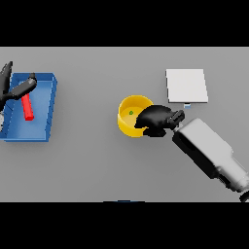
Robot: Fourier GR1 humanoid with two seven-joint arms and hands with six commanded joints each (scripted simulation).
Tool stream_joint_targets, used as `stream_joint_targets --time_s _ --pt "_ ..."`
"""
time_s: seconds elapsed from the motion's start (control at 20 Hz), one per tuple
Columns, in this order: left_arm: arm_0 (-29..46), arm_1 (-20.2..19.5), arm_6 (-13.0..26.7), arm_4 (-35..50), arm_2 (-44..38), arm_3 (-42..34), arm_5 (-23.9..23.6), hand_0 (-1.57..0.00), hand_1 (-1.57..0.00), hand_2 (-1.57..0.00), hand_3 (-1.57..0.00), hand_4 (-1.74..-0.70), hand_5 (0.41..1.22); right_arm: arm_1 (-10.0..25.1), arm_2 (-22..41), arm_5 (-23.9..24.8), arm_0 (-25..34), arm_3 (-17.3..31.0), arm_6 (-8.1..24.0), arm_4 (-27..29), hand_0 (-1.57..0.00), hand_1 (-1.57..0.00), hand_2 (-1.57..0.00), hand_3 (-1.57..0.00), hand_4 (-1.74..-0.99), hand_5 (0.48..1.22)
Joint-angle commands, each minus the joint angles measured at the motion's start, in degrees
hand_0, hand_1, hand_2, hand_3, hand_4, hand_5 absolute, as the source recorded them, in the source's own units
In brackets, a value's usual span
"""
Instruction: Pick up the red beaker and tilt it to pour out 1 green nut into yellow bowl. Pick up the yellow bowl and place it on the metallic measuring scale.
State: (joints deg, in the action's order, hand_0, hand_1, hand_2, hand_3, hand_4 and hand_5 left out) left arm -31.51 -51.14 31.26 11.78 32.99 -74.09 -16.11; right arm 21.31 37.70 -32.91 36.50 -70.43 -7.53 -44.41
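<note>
Where right robot hand (156,120) grips, round yellow bowl (127,118).

Even, flat, moderately bright light across grey table (97,165); no clear source direction. Shadows barely visible, no glare. Whole frame slightly soft, no edge distortion.
</note>
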Motion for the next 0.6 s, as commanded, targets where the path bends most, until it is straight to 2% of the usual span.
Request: stream_joint_targets --time_s 0.0,0.1,0.25,0.4,0.55 --pt "-0.07 0.05 0.14 -0.26 0.11 0.62 0.04 0.0 0.0 0.0 0.0 -0.8 0.725 0.53 -0.3 -0.34 0.01 -0.73 0.09 0.35 -1.51 -1.51 -1.45 -1.19 -1.722 1.207" --pt "0.57 -0.81 0.15 0.14 -0.2 -0.37 0.1 0.0 0.0 0.0 0.0 -0.8 0.724 1.87 -1.46 -1.56 0.27 -2.63 -0.06 1.7 -1.53 -1.53 -1.49 -1.19 -1.729 1.212" --pt "0.08 -0.42 0.63 -0.22 -0.02 -0.14 -0.27 0.0 0.0 0.0 0.0 -0.8 0.721 3.94 -2.93 -3.76 0.59 -7.33 0.47 3.06 -1.55 -1.55 -1.51 -1.38 -1.731 1.216" --pt "0.09 -0.54 -0.1 0.01 -0.17 -0.24 0.07 0.0 0.0 0.0 0.0 -0.8 0.72 5.76 -5.52 -6.37 2.22 -10.66 4.3 4.32 -1.56 -1.56 -1.54 -1.34 -1.726 1.219" --pt "-0.15 -0.62 0.23 0.14 -0.24 -0.08 0.31 0.0 0.0 0.0 0.0 -0.81 0.723 5.83 -6.97 -7.52 2.87 -11.86 6.99 5.25 -1.57 -1.57 -1.55 -1.26 -1.721 1.219"
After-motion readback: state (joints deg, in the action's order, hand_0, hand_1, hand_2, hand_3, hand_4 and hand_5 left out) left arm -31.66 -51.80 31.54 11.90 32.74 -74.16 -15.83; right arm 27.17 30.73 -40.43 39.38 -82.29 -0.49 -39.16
